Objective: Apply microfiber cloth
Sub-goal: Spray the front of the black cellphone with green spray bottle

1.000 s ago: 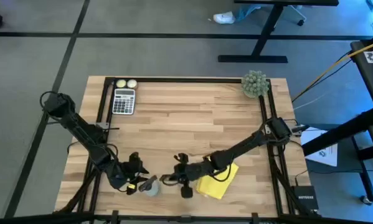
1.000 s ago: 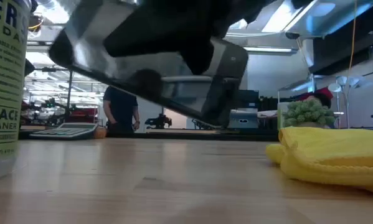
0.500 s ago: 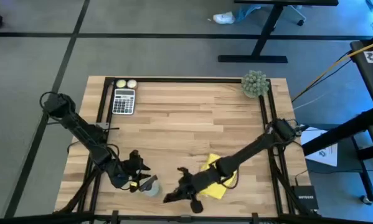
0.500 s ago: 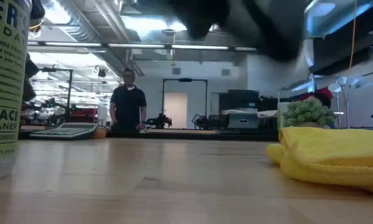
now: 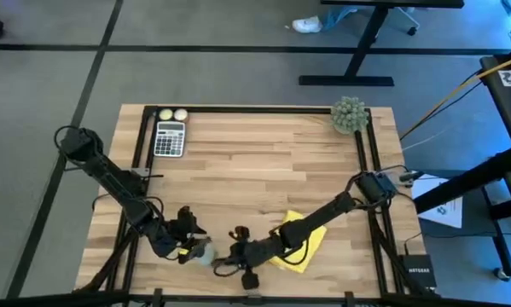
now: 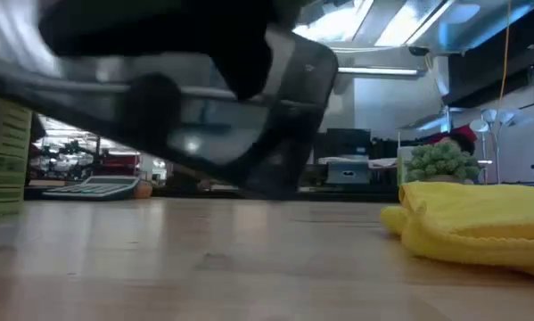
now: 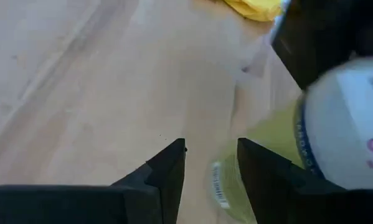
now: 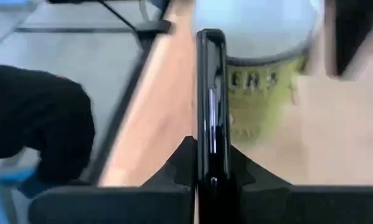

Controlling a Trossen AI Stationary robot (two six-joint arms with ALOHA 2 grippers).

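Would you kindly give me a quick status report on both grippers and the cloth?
Right gripper shut on phone, near front edge. Left gripper open beside white-lidded tub. Yellow cloth lies flat under right arm, not gripped.

Only "NETGEAR" on the black box (image 5: 418, 273) beside the table reads clearly.

You are working in a robotics lab or open workshop. A wooden table (image 5: 255, 170) in a black frame stands on grey concrete floor (image 5: 50, 77) marked with dark lines. Beyond the table's far edge, long ceiling lights (image 6: 400, 22), exposed ducts and benches crowded with equipment (image 6: 347, 165) fill a large room.
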